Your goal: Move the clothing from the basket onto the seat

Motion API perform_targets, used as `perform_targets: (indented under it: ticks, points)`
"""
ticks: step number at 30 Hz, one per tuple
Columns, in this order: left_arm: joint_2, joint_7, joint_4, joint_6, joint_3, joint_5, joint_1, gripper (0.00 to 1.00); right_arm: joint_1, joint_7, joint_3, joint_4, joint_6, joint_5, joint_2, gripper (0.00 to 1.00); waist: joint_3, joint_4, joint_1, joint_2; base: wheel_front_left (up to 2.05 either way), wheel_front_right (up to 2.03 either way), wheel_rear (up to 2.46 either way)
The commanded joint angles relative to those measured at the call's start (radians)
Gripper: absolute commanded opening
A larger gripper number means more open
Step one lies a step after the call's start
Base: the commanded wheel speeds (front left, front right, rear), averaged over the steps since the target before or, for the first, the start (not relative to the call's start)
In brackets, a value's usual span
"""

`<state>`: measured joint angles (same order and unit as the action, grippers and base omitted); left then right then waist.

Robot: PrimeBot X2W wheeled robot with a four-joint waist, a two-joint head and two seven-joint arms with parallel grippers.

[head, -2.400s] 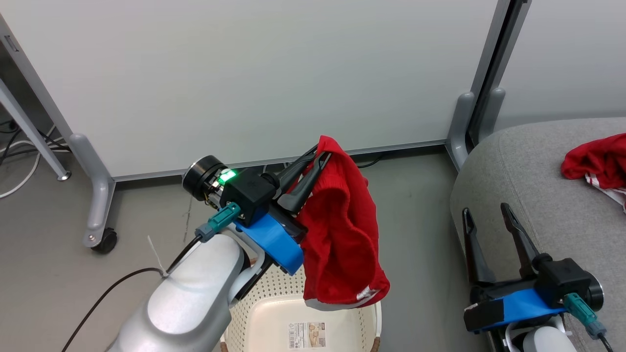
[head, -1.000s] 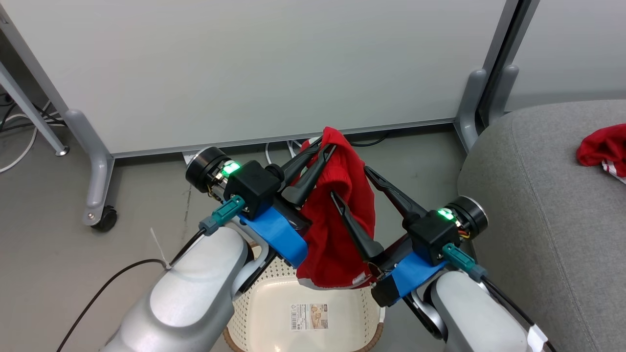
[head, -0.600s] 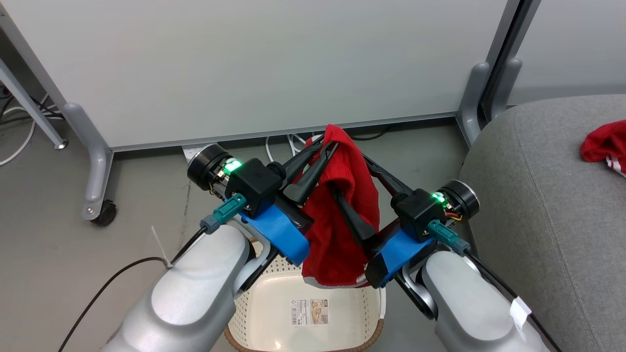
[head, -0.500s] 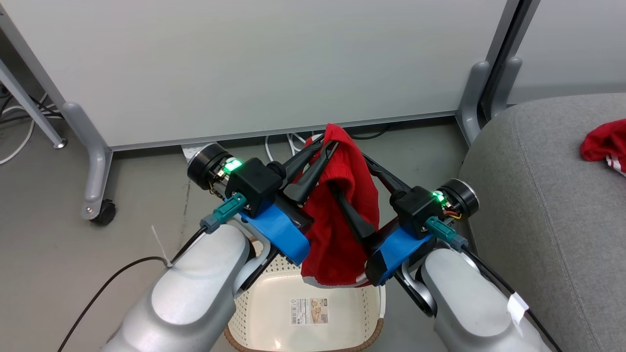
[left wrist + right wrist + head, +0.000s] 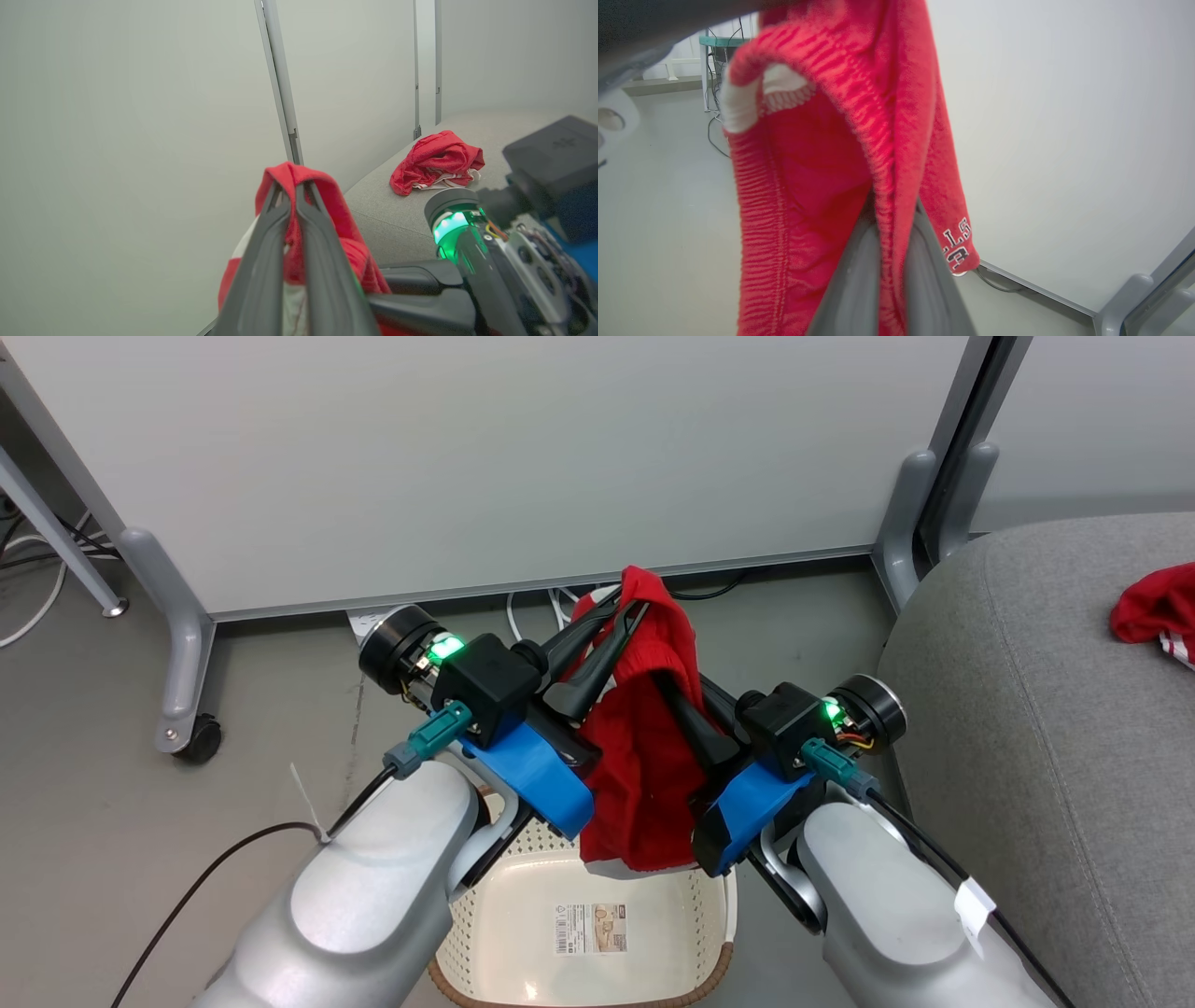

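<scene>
Currently left pincer and right pincer both clamp the garment; open left pincer, then swing to seat at 3 o'clock.

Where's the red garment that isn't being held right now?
The loose red garment lies bunched on the grey sofa at the head view's far right, well away from the basket.

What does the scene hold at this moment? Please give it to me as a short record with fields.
held item: red garment, hanging above the basket
left arm: left gripper shut on the red garment's top edge
right arm: right gripper shut on the same garment, lower down
basket content: paper label; no clothing in the visible part
on the seat: second garment, red with white stripes, lying on the sofa
remaining: red garment not yet on the sofa
</scene>
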<state>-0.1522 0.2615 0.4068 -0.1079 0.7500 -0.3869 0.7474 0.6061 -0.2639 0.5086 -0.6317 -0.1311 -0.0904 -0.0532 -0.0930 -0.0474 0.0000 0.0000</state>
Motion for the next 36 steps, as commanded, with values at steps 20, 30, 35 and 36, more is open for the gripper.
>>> perform_targets:
  ticks: [20,30,35,36]
  points:
    - [0.002,0.005,0.005,-0.004,-0.017,0.009,-0.012,1.0,-0.003,-0.001,0.015,0.0,0.001,-0.022,0.004,0.0,0.011,0.004,0.0,0.0,0.0,0.0,0.0]
    - [0.002,0.005,0.003,-0.001,-0.023,0.02,-0.013,1.0,-0.005,-0.001,0.009,0.004,0.001,-0.024,0.004,0.0,0.006,0.009,0.0,0.0,0.0,0.0,0.0]
    - [0.001,0.005,0.002,0.0,-0.023,0.025,-0.016,1.0,-0.01,-0.001,-0.008,0.011,0.001,-0.03,0.004,0.0,-0.004,0.02,0.0,0.0,0.0,0.0,0.0]
    - [0.0,0.005,0.002,-0.002,-0.023,0.025,-0.016,1.0,-0.01,-0.001,-0.011,0.012,0.001,-0.03,0.004,0.0,-0.007,0.023,0.0,0.0,0.0,0.0,0.0]
